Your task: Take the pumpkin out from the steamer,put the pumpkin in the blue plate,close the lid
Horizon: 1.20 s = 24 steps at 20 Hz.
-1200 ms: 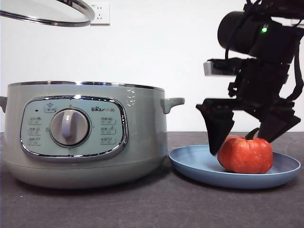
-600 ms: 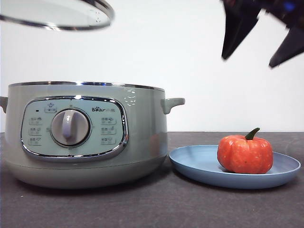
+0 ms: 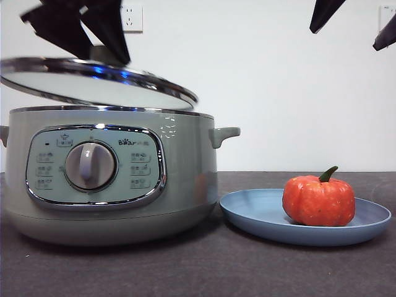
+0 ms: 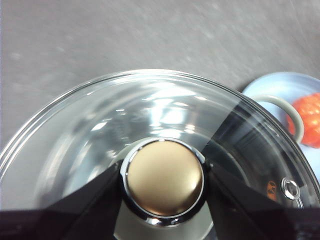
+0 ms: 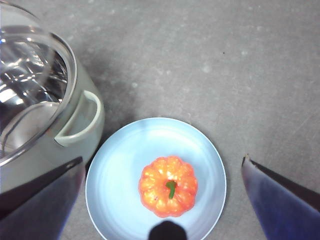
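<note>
On the dark bench point(image 3: 204, 272), the sage-green Bear steamer point(image 3: 111, 179) stands open at the left of the front view. Just above its chrome rim I hold the glass lid point(image 3: 93, 83), tilted, my left pincer point(image 4: 162, 182) clenched on the lid's round knob point(image 4: 164, 181). Beside the steamer lies the blue plate point(image 3: 260, 216), apart from it. At its middle, the orange pumpkin point(image 3: 318, 201) sits upright, stem up. High above hangs my right pincer point(image 5: 160, 200), jaws spread wide and holding nothing.
</note>
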Each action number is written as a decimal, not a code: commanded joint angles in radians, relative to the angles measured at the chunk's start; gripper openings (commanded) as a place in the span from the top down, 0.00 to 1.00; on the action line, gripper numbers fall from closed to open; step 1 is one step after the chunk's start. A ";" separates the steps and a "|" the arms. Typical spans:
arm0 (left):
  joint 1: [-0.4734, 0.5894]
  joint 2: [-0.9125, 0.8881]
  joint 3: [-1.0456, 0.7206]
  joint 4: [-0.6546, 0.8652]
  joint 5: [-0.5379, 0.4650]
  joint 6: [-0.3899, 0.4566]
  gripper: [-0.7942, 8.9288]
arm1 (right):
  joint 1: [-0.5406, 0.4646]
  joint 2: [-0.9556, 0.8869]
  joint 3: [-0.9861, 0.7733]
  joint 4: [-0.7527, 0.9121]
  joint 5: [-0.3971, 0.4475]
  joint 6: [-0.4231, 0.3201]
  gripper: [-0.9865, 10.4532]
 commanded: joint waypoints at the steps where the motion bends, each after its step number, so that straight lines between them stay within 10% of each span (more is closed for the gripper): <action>1: -0.010 0.025 0.016 0.064 0.032 -0.007 0.93 | 0.001 -0.004 -0.003 0.003 0.003 0.010 0.42; 14: -0.023 0.089 0.016 0.001 0.034 -0.006 0.91 | 0.001 -0.004 -0.003 0.003 0.003 0.010 0.42; 18: -0.023 0.089 0.016 0.009 0.032 -0.006 0.46 | 0.001 -0.004 -0.003 0.003 0.003 0.010 0.42; 24: -0.023 0.026 0.016 0.027 0.035 -0.006 0.47 | 0.001 -0.005 -0.003 0.003 -0.004 0.010 0.43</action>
